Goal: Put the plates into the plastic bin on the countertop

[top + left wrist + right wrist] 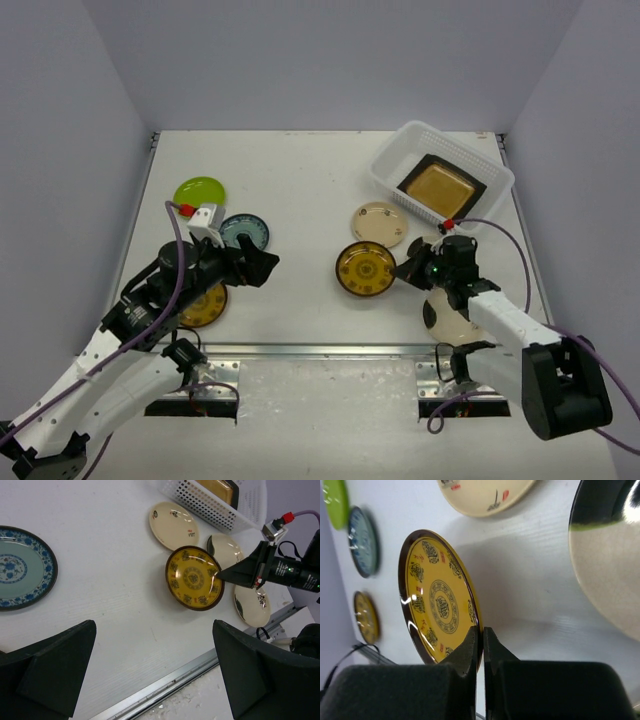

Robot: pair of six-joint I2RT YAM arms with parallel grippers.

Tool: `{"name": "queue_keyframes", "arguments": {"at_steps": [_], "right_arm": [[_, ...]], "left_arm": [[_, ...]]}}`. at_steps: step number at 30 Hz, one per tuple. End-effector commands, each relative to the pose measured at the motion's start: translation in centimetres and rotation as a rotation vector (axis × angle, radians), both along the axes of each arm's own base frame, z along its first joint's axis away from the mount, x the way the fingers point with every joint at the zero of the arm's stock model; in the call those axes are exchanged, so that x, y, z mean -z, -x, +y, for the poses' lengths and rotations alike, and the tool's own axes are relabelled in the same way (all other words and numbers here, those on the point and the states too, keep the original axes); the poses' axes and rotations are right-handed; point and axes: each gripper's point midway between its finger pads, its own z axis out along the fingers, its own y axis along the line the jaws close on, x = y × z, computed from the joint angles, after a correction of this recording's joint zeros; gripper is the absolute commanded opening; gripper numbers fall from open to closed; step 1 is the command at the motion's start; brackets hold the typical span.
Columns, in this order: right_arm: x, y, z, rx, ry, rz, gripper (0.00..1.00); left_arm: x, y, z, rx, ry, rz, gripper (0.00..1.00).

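Observation:
My right gripper [404,270] is shut on the right rim of a yellow-brown round plate [365,268] with a dark rim; the pinch shows in the right wrist view [482,632] on the plate [437,600], which is tilted over its shadow. The white slotted bin [395,150] stands at the back right and holds an amber square plate [440,188]. My left gripper [262,268] is open and empty above the countertop [154,625], next to a blue-patterned plate [245,231]. A lime green plate [199,191] lies behind it.
A cream plate [379,223] lies behind the held plate. Two cream plates with dark patches [225,550] [252,605] lie under and beside my right arm. Another yellow-brown plate [205,305] lies under my left arm. The metal front edge [320,350] is close.

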Motion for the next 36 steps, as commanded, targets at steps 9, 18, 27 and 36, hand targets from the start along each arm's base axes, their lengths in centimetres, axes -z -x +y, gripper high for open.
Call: {"name": "queue_keyframes", "arguments": {"at_steps": [9,18,27,36], "right_arm": [[-10.8,-6.6,-6.7,0.314,-0.253,-0.183,0.00],[-12.2,-11.8,-18.3,0.780,-0.242,-0.210,0.00],[-12.0,-16.7,-22.5,0.919,-0.235,-0.245,0.00],[-10.0,-21.3,-23.6,0.836,-0.178,-0.234,0.00]], "left_arm": [[0.1,-0.8,0.0,-0.016,-0.005,-0.028,1.00],[0.1,-0.5,-0.3,0.001,0.008,-0.031,1.00],[-0.6,-0.1,-0.5,0.026,0.030,-0.056,1.00],[-0.8,0.1,-0.5,0.037,0.039,-0.067,1.00]]}}
